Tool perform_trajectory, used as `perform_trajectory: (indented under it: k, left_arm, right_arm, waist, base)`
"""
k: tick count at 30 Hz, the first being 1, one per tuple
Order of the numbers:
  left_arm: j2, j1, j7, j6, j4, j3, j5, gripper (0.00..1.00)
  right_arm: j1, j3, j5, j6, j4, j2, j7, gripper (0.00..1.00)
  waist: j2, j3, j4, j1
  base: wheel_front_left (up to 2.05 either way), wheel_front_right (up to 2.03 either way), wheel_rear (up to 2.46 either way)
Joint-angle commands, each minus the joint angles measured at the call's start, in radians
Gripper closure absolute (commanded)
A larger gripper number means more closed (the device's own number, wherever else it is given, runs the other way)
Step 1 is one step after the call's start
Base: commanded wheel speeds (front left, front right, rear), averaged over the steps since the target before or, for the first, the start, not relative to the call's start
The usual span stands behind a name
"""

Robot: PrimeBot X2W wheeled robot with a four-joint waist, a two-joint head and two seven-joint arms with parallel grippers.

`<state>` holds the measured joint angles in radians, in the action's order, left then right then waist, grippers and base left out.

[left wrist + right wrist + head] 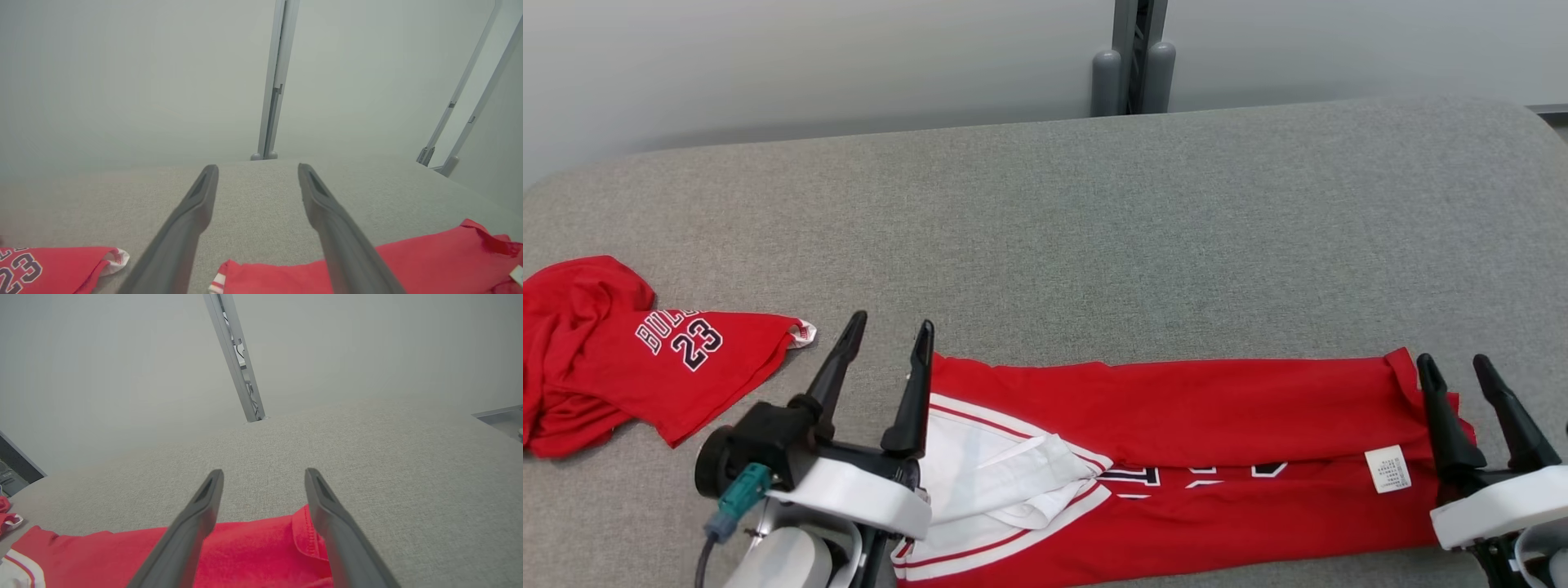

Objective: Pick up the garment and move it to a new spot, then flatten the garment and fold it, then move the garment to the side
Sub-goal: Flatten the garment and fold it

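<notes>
A red garment (1176, 425) with white trim and a white label lies folded lengthwise into a long strip near the front of the grey table (1094, 212). My left gripper (889, 333) stands open at the strip's left end, above its white-trimmed part, holding nothing. At the right end my right gripper (1454, 367) is open too, its fingers over the red hem. In the left wrist view the left gripper (257, 171) points across bare table, with the garment (429, 261) low on the right. In the right wrist view the right gripper (263, 475) hangs over the garment's (245, 547) corner.
A second red jersey (621, 351) with the number 23 lies crumpled at the table's left edge; it also appears as the jersey (41, 265) at the lower left of the left wrist view. A grey post (1131, 57) stands behind the table against a pale wall.
</notes>
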<state>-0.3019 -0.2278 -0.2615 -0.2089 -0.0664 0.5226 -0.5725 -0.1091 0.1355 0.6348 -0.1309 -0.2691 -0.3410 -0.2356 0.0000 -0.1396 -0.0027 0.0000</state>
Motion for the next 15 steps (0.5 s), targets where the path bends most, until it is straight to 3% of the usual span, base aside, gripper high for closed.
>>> perform_trajectory:
  k: [1,15]
  left_arm:
    - [0.021,0.019,-0.003,0.021,-0.014,-0.023,0.038,0.00]
    - [0.146,0.044,-0.004,0.164,-0.097,-0.145,0.204,0.00]
  right_arm:
    - [-0.010,0.000,-0.010,0.000,-0.011,0.012,-0.011,0.00]
    - [-0.069,-0.042,-0.052,0.000,-0.141,0.042,0.017,0.00]
  waist:
    - [0.0000,0.000,0.001,0.0000]
    - [0.0000,-0.028,0.021,0.0000]
  base:
    - [0.00,0.00,0.00]
    - [0.00,0.00,0.00]
